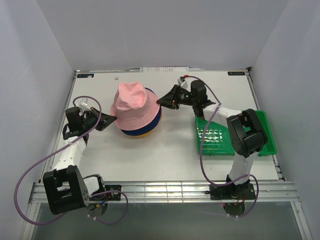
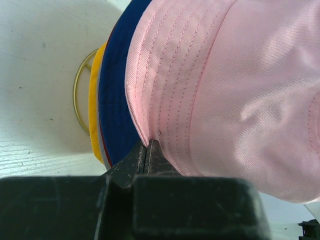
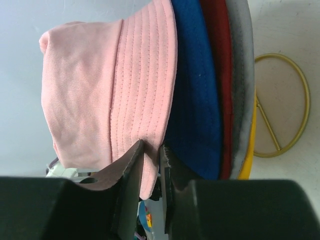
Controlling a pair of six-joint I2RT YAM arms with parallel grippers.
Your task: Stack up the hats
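The pink hat (image 1: 131, 102) sits crown-up atop my pile, slightly tilted. Beneath it I see nested brims only: blue hat (image 1: 155, 120), red hat (image 3: 215, 60), grey hat (image 3: 243, 75), then yellow hat (image 2: 95, 115) lowest.

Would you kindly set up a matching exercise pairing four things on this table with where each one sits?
Things:
1. pink hat
2. blue hat
3. green tray
4. gold wire stand

Places:
A. off to the right, apart from the hats
B. topmost
C. lowest, beneath every hat
D. directly beneath the pink hat

Pairs: 1-B, 2-D, 3-A, 4-C
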